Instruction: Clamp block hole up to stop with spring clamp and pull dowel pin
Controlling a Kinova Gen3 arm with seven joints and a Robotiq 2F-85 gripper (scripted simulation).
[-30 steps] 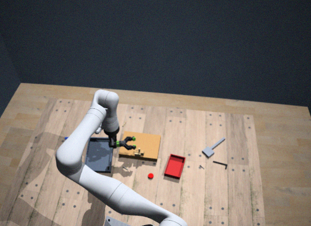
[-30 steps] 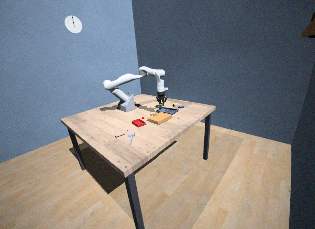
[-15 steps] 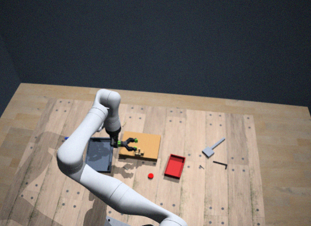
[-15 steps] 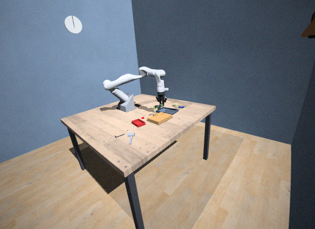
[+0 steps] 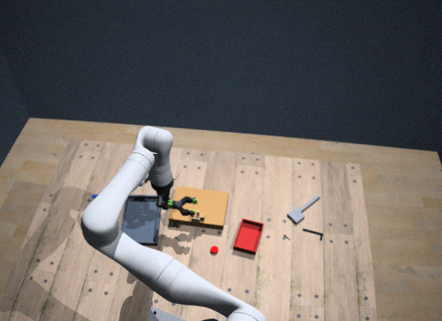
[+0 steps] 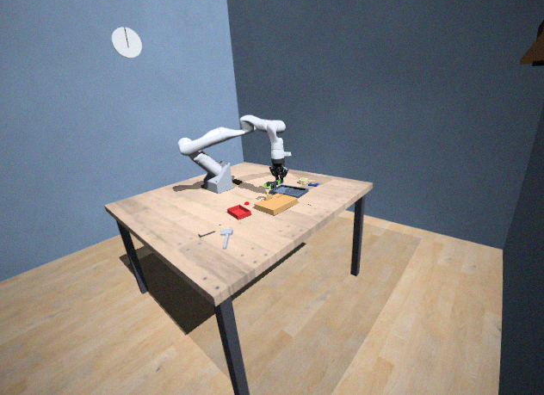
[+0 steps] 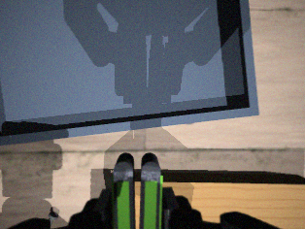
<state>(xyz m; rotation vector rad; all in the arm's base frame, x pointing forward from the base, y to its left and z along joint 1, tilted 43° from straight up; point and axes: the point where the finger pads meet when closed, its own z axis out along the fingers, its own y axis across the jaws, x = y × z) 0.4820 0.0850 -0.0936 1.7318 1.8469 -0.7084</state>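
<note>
Left to right from above, you have one dark tray [image 5: 141, 217] [image 6: 290, 190], then one gripper [image 5: 164, 204] [image 6: 279, 182] [image 7: 137, 206], its two fingers grasping one spring clamp [image 5: 179, 205] [image 6: 270, 185]. Its two jaws stand apart near the small wooden block [image 5: 196, 216] [image 6: 268, 197] on one bench board [image 5: 212, 203] [image 6: 276, 204]; you can't tell contact. Next, one red disc [image 5: 214, 250] [image 6: 246, 203], one red bin [image 5: 248, 237] [image 6: 238, 212].

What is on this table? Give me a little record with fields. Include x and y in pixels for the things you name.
Gripper [image 5: 164, 204] [image 6: 280, 181] [image 7: 137, 206]: shut on the black spring clamp with green tips [image 5: 182, 204] [image 6: 271, 186]
Clamp jaws: apart, near small wooden pieces [image 5: 196, 218] [image 6: 268, 197]
Under pieces: orange-brown wooden board [image 5: 214, 205] [image 6: 276, 204] [image 7: 253, 201]
Beside board: blue-grey rectangular tray [image 5: 159, 224] [image 6: 306, 193] [image 7: 251, 73]; red open box [image 5: 248, 236] [image 6: 239, 212]
Block clamped: apparently not
Pin in hole: cannot tell
</note>
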